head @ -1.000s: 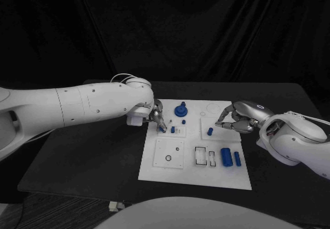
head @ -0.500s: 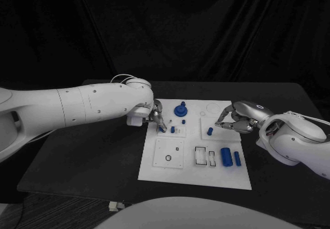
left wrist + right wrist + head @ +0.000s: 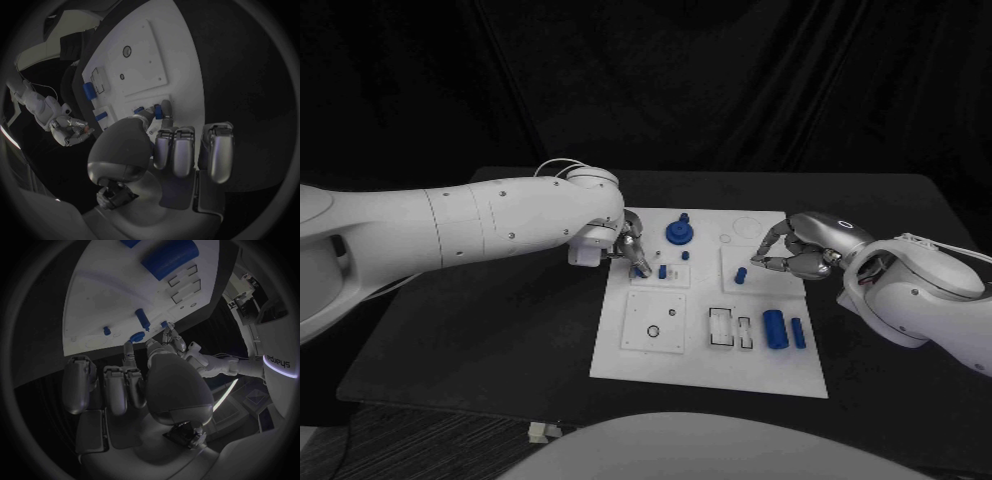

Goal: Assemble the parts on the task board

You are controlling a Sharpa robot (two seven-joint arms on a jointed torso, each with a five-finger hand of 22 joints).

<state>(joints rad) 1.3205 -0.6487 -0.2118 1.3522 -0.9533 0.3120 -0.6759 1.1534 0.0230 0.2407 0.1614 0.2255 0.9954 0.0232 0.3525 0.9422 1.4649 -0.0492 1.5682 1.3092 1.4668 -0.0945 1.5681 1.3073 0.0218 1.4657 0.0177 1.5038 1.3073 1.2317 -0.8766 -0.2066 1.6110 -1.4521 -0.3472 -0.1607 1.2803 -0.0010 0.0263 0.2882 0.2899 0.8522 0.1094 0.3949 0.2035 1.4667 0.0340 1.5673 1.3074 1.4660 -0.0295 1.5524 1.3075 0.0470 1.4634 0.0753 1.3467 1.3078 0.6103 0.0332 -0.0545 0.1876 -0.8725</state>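
Observation:
The white task board (image 3: 718, 345) lies in the middle of the black table. My left hand (image 3: 626, 245) is at the board's left edge and pinches a small blue part (image 3: 639, 268) between thumb and finger, low over the board; the same part (image 3: 157, 113) sits at the fingertips (image 3: 165, 106) in the left wrist view. My right hand (image 3: 792, 253) hovers over the board's right side with its fingers curled in and nothing seen in them. A blue peg (image 3: 740, 275) lies just beside its fingertips. A blue knob (image 3: 678, 232) stands at the board's far side.
A large blue cylinder (image 3: 775, 323) and a slimmer one (image 3: 798, 333) lie at the board's near right, beside rectangular slots (image 3: 720, 326). A raised panel with a ring hole (image 3: 653, 331) is at the near left. Bare black table (image 3: 488, 330) surrounds the board.
My left forearm has shifted very slightly; both hands and the parts stay where they were.

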